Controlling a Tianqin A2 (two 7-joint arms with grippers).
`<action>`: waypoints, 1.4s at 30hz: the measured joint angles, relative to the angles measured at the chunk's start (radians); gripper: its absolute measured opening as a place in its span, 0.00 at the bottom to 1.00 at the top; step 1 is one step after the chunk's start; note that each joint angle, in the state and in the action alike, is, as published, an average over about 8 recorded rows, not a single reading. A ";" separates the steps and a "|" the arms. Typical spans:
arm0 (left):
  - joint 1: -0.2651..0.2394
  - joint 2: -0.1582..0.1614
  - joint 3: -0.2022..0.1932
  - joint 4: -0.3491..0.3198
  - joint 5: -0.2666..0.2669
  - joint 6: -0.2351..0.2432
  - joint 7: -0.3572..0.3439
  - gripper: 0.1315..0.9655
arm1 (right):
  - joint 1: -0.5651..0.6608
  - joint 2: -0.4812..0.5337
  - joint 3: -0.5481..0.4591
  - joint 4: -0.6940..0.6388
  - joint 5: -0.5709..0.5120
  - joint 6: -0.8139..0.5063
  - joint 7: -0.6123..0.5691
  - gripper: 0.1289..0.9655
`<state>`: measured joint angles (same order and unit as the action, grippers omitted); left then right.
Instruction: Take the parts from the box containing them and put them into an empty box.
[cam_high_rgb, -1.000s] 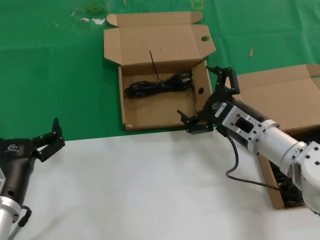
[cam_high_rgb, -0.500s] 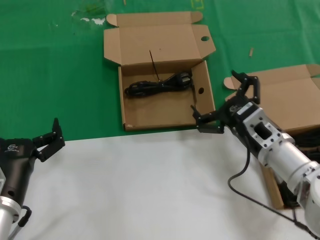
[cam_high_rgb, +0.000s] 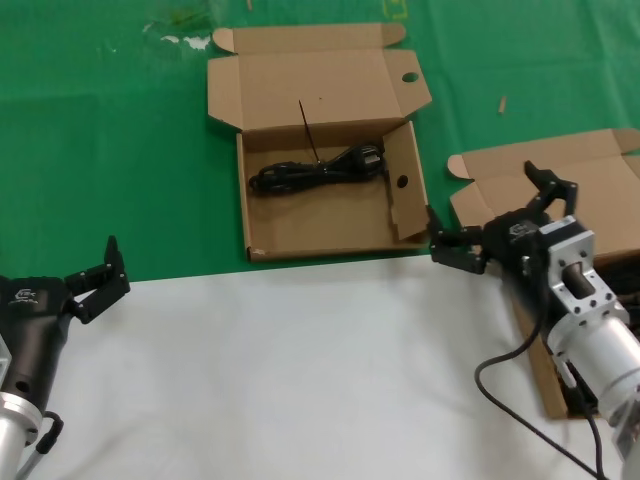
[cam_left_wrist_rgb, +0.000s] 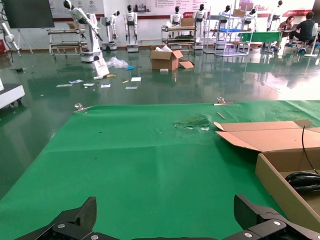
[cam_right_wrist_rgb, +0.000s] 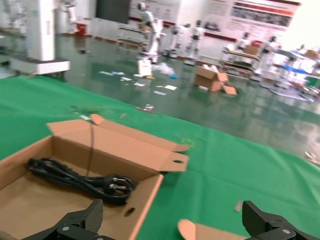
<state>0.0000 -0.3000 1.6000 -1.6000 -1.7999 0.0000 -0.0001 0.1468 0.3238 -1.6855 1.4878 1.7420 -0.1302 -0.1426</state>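
The round-holed box lies open at the middle back, with one black power cord on its floor. It also shows in the right wrist view with the cord. The plain-lidded box is at the right; my right arm hides most of its inside. My right gripper is open and empty, between the two boxes over the plain lid's near corner; its rounded tab shows between the jaws. My left gripper is open and empty, parked at the near left.
A green mat covers the back of the table and a white sheet the front. A thin black stick leans in the round-holed box. The left wrist view shows that box's edge far to the side.
My right gripper has swung to the right, away from the round-holed box's front corner and over toward the plain-lidded box. It stays open and empty. The left arm has not moved.
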 joint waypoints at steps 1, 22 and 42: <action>0.000 0.000 0.000 0.000 0.000 0.000 0.000 1.00 | -0.010 -0.002 0.006 0.007 0.004 0.008 0.009 1.00; 0.000 0.000 0.000 0.000 0.000 0.000 0.000 1.00 | -0.122 -0.020 0.071 0.093 0.048 0.108 0.119 1.00; 0.000 0.000 0.000 0.000 0.000 0.000 0.000 1.00 | -0.122 -0.020 0.071 0.093 0.048 0.108 0.119 1.00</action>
<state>0.0000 -0.3000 1.6000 -1.6000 -1.8000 0.0000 0.0000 0.0247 0.3040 -1.6143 1.5811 1.7903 -0.0219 -0.0239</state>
